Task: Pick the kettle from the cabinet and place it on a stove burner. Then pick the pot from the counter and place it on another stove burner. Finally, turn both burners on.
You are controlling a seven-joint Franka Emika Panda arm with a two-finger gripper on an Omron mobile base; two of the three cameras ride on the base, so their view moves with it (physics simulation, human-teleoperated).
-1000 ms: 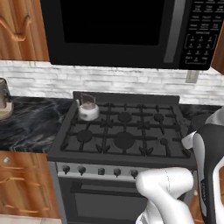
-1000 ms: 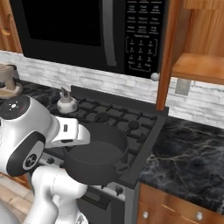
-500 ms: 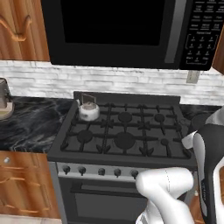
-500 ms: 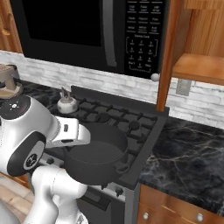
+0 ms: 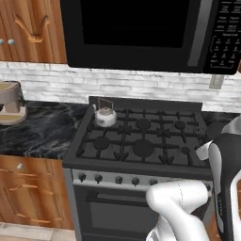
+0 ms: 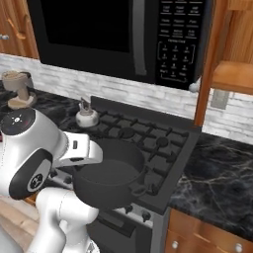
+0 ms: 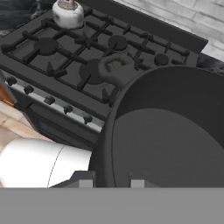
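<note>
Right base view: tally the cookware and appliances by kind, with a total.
kettle: 1
pot: 1
microwave: 1
range: 1
coffee machine: 1
Total: 5

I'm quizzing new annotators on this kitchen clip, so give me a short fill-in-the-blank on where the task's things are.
1. The kettle stands on the stove's rear ____ burner.
2. The gripper is shut on the rim of the ____.
3. The pot hangs over the stove's ____ edge.
4. Above the stove hangs a black ____.

Missing words: left; pot; front; microwave
</note>
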